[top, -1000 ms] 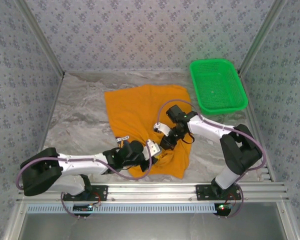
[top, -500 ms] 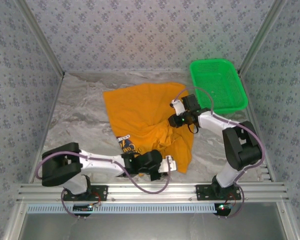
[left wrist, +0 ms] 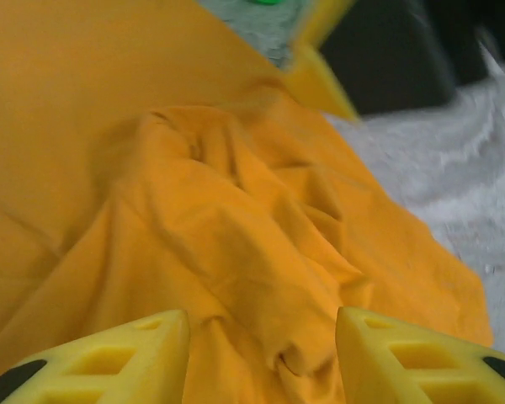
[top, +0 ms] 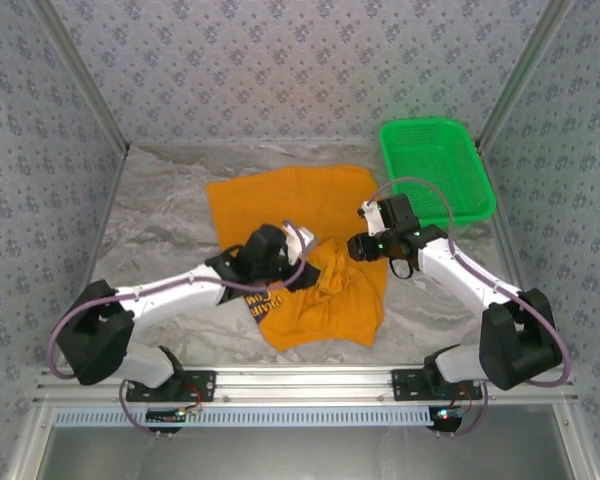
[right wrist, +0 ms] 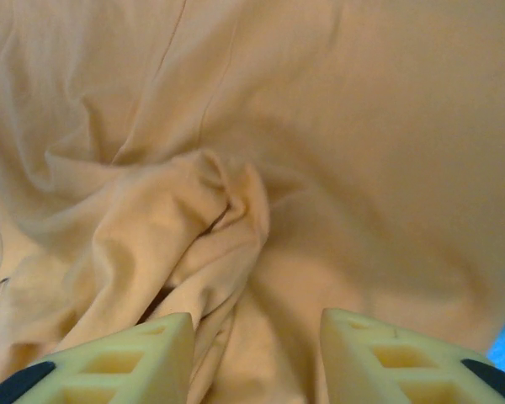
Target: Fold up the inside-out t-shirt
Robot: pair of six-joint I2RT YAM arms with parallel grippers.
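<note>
**Both grippers hang with jaws parted and empty over the crumpled orange t-shirt [top: 320, 205] on the marbled table [top: 160, 230].**

From above, most of the shirt's ragged outline shows. The left gripper [top: 302, 240] and right gripper [top: 354, 247] face each other across a bunched ridge between them. A green mesh basket [top: 436, 170] sits beyond the right gripper, and dark print [top: 265, 300] lies under the left arm. The left wrist view gives the texture: soft matte cotton heaped in rounded folds just ahead of the yellow, hollow-celled fingers [left wrist: 109, 362], with pale table off to their right. In the right wrist view the fingers [right wrist: 387, 353] stand moderately apart. A thin seam [right wrist: 215, 93] runs away ahead of them, and a twisted knot of folds lies just ahead to the left.
</note>
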